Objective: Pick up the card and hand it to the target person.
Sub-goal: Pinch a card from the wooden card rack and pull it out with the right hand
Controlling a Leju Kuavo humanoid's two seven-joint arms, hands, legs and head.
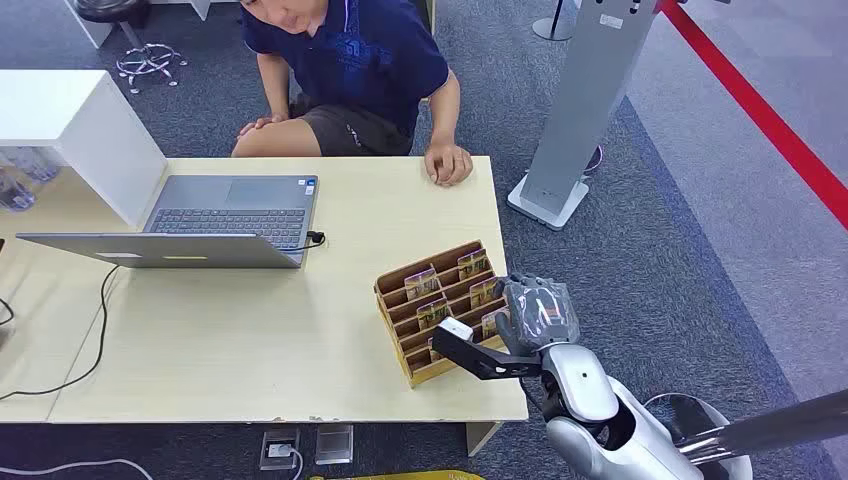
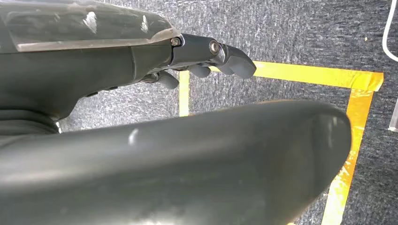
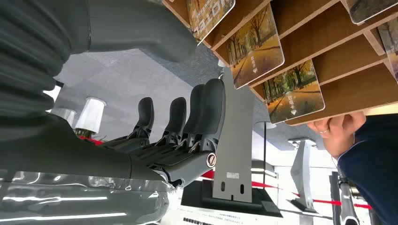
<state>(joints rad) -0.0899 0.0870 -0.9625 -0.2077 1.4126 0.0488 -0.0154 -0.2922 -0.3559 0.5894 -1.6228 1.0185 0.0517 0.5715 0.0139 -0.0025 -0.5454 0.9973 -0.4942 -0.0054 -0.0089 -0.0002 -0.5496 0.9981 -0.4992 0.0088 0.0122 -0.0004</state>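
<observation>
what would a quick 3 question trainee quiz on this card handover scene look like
1. True or false: the right robot hand already holds a card.
2. Which object sits nearest the right robot hand? A) laptop B) wooden card rack C) white box
3. Fill in: the person's hand rests on the ___ edge.

Key: 1 false; 2 B; 3 table

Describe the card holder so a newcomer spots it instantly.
Start at the pale wooden table, then go to its near right corner, beside the right robot hand. There sits the card holder: a brown, stepped wooden rack with cards standing in rows, unlike the flat grey laptop.
</observation>
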